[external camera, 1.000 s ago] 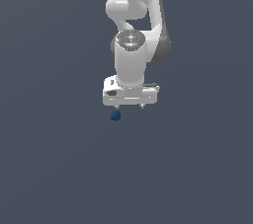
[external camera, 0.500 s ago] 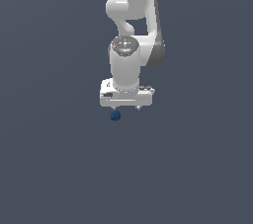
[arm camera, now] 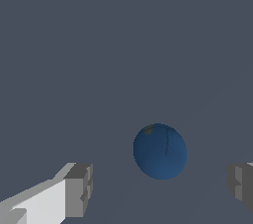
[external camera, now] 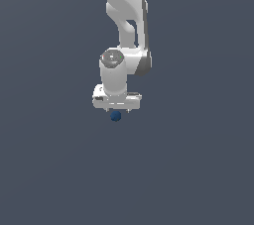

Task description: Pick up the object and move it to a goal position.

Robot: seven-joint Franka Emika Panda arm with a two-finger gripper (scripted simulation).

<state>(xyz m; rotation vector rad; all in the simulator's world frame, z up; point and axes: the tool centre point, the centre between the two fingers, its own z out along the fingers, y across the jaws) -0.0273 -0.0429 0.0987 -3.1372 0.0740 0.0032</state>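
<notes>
Tool is spread wide w/ the ball between its fingers, touching neither, sitting on the desk just below. Ball looks about centered, so I'd drop to ball's mid-height, then squeeze slowly so it can't roll out.

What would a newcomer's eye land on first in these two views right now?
First the white arm, hanging down the middle of the exterior view against a plain dark grey ground. Next the small blue ball just under the tool, the only colour in the scene. In the wrist view the ball sits between the two open grey fingers, touching neither.
</notes>
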